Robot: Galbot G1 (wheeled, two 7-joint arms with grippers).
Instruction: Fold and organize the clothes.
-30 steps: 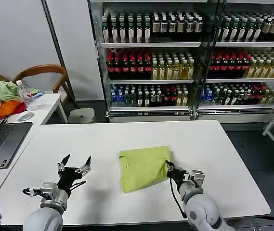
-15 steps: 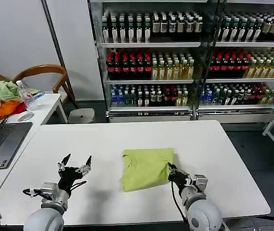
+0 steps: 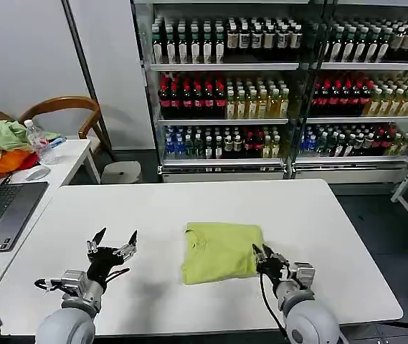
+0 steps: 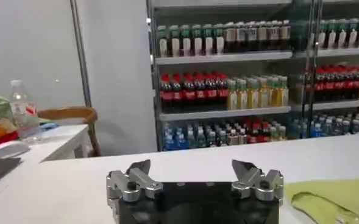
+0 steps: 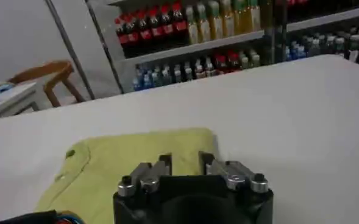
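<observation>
The T-shirt [image 3: 220, 251] is seen folded flat mid-worktop [image 3: 318, 222], the right gripper [image 3: 269, 259] held at its right edge, fingers narrowly parted and empty, probably for squaring, while the left gripper [image 3: 110, 246] is parked, spread, well left.

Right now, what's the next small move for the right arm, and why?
Probably lift the right gripper clear to the right. The T-shirt already lies folded flat, and the gripper's open fingers sit at its near right edge, gripping nothing. The left gripper waits open, off to the side.
</observation>
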